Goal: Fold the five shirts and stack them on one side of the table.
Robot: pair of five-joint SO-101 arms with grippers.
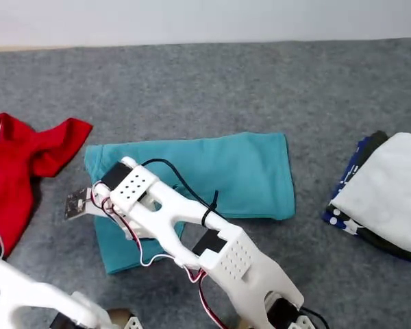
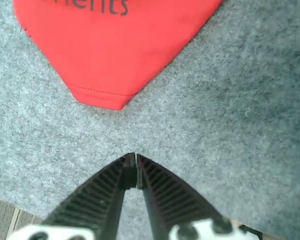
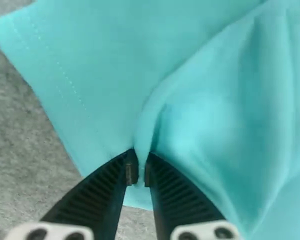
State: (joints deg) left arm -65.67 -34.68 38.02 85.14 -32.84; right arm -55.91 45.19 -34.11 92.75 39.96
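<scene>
Right gripper [image 3: 137,169]: black ribbed fingers pressed nearly together, pinching a raised fold of the teal shirt [image 3: 215,100], close to its stitched hem edge. Left gripper [image 2: 135,167]: ribbed fingers pressed tip to tip with nothing between them, over the bare grey felt table cover [image 2: 225,115], just short of a hemmed corner of the red shirt [image 2: 115,45].

High view: teal shirt [image 1: 226,171] lies flat mid-table, roughly rectangular, long axis across the table left to right. Its left end extends nearer the arms and sits under the white right arm [image 1: 240,257]. Soft, smooth knit with parallel stitch lines along the hem. Red shirt [image 1: 20,164] is crumpled and unfolded at the left edge, one sleeve pointing toward the teal shirt's corner and near it. At the right edge is a folded stack lying diagonally: white shirt [image 1: 390,188] on top, black shirt [image 1: 390,247] and blue dotted shirt [image 1: 342,205] beneath.
</scene>
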